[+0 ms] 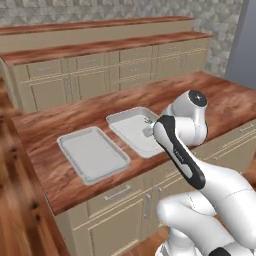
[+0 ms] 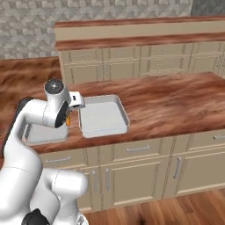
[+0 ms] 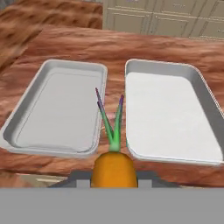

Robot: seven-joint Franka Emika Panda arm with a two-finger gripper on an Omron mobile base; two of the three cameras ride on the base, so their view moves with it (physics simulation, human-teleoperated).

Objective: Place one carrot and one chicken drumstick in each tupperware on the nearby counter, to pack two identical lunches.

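1. The gripper (image 3: 113, 181) hangs above the front edge of the counter (image 1: 60, 120), over the narrow gap between the two trays. Its fingers are closed on a carrot (image 3: 113, 168) — the orange body sits low in the hand view, with the green leaves fanning up over the strip of wood between the trays.
2. In the right base view a sliver of orange shows just below the white hand, near the smaller tray's right edge.
3. The smaller tupperware (image 1: 92, 154) lies to the robot's left, the larger tupperware (image 1: 134, 129) to its right. They sit side by side, just apart, both flat on the reddish-brown wood.
4. Both trays show bare grey floors in the hand view.
5. Beige cabinets (image 2: 140, 169) with bar handles run below the counter, and a second counter run (image 1: 100, 47) stands behind — backed by a grey stone wall (image 2: 26, 26).
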